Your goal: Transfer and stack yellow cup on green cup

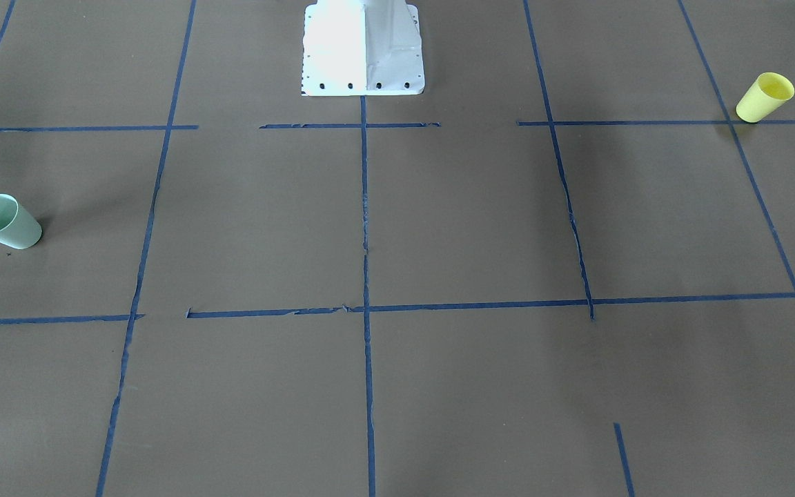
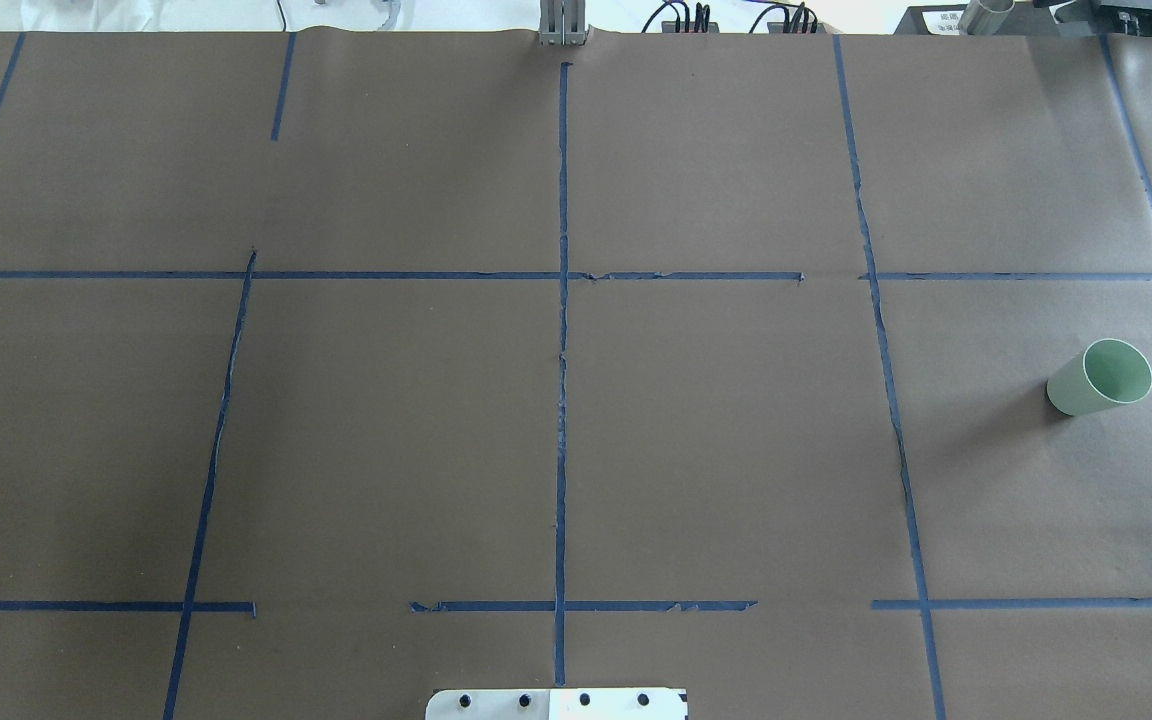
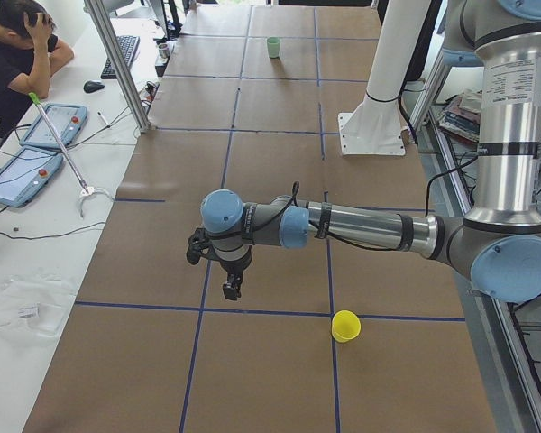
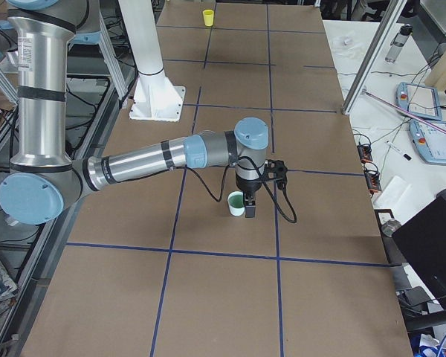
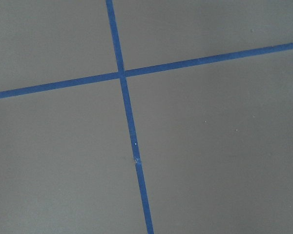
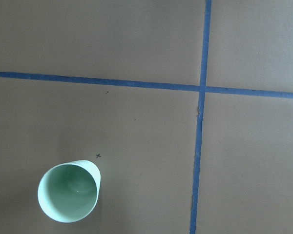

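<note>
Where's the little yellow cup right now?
In the front-facing view, the small bright yellow plastic cup stands upright far right, the robot's left side, beside a blue tape crossing.

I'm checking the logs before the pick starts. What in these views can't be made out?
- Small bright yellow plastic cup: outside the overhead view's edge.
- Pale mint-green plastic cup: exterior right, the right gripper overlaps it.
</note>
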{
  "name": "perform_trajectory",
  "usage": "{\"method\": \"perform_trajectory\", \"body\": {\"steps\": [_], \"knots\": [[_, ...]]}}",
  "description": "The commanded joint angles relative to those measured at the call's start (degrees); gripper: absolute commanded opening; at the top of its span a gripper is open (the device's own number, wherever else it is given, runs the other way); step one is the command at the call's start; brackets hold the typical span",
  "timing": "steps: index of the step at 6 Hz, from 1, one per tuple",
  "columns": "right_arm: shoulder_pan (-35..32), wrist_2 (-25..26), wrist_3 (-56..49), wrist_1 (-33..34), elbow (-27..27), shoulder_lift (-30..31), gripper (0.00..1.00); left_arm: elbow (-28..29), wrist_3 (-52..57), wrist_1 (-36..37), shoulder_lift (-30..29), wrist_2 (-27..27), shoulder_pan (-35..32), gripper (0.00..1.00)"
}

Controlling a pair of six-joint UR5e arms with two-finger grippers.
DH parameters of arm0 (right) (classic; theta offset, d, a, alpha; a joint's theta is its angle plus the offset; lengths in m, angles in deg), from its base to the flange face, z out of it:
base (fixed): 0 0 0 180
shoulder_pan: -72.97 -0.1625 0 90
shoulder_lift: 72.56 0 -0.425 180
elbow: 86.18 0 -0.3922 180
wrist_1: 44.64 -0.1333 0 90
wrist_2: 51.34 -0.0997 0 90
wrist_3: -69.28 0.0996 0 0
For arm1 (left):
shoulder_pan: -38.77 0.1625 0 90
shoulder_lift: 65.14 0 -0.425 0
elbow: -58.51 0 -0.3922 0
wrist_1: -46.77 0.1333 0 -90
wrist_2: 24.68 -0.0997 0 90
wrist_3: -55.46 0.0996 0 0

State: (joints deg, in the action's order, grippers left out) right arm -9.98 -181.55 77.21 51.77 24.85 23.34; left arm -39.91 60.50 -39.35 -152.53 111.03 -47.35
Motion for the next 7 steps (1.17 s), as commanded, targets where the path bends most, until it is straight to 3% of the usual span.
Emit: {"method": "perform_trajectory", "body": {"steps": [1,7], "knots": [[-0.01,-2.57,-0.27,-0.08,-0.12,2.08,1.0,-0.44,2.32,-4.1,1.85,-0.88,-0.36,1.0],[0.07,-3.21,-0.45,-0.17,-0.12,2.18,1.0,-0.88,2.33,-5.37,2.13,-0.45,-0.89,1.0]]}}
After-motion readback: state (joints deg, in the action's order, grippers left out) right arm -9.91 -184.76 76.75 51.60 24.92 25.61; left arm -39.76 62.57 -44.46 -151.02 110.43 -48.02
